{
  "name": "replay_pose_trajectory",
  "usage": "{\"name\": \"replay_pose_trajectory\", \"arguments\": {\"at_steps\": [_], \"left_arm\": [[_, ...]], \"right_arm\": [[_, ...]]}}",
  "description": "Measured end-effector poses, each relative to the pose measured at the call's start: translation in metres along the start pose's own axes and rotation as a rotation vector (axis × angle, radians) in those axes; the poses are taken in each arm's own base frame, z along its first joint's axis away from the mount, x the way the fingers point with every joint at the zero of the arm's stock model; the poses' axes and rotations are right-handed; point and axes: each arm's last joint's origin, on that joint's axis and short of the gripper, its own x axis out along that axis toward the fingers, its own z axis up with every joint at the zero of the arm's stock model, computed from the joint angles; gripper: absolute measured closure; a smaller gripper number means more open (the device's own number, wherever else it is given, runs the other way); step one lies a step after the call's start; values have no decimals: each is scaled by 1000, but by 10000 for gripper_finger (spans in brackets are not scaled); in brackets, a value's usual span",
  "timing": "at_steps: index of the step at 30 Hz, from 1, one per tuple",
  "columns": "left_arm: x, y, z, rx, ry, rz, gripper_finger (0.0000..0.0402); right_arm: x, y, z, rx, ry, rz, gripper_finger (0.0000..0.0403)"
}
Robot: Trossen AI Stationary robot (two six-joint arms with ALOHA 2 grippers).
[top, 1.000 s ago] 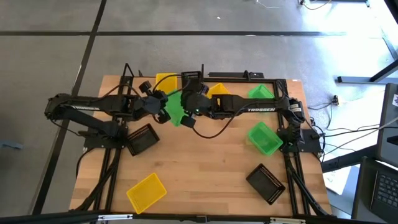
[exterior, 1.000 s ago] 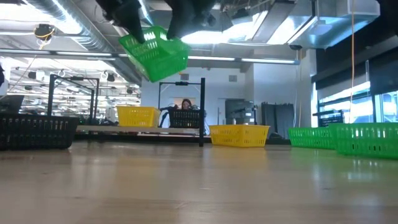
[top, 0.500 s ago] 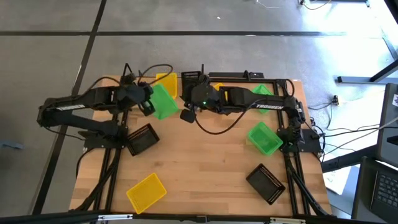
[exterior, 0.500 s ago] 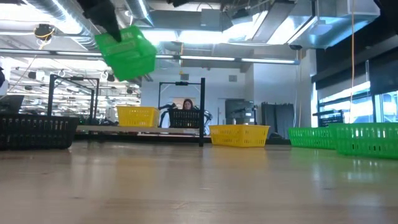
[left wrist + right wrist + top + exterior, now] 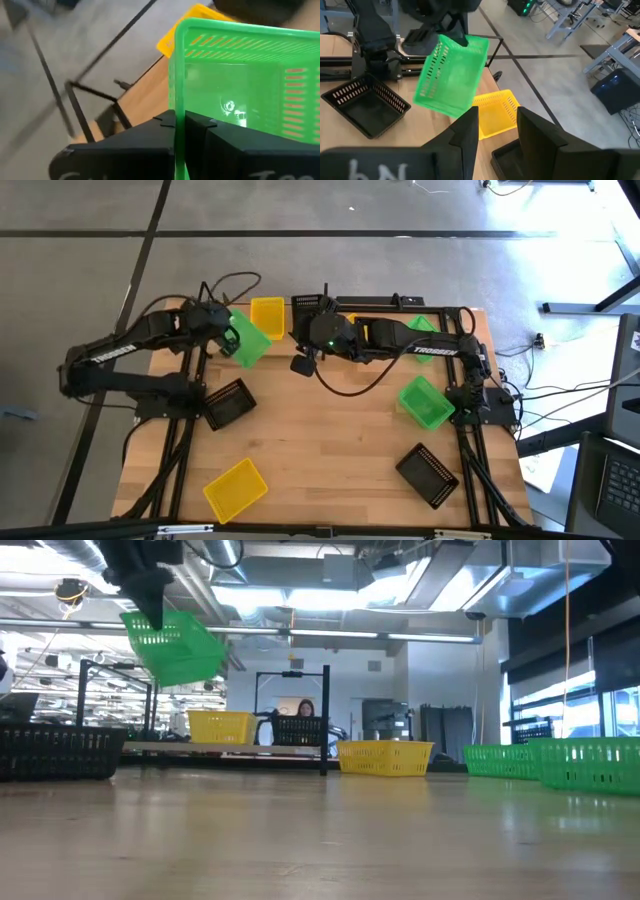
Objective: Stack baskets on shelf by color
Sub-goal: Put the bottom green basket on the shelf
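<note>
We see green basket (image 5: 246,340) held in air, tilted, above far-left tabletop (image 5: 330,450), just beside yellow basket (image 5: 267,313) on shelf (image 5: 440,308). Left claw (image 5: 226,340) clenched on green basket rim. Right claw (image 5: 300,362) released, empty, near tabletop middle far side.

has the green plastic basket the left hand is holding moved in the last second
Yes. The green perforated plastic basket in the left hand moved left, from beside the right hand to left of the yellow basket on the shelf.
</note>
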Motion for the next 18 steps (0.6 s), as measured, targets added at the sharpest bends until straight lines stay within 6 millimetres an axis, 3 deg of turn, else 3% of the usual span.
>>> {"name": "replay_pose_trajectory", "arguments": {"at_steps": [4, 7, 18], "left_arm": [[-3, 13, 6, -293, -15, 41, 402], [-2, 20, 7, -374, -19, 67, 402], [17, 28, 9, -26, 107, -67, 401]], "right_arm": [[0, 0, 0, -1, 0, 0, 273], [0, 0, 0, -5, 0, 0, 273], [0, -1, -1, -181, 7, 0, 273]]}}
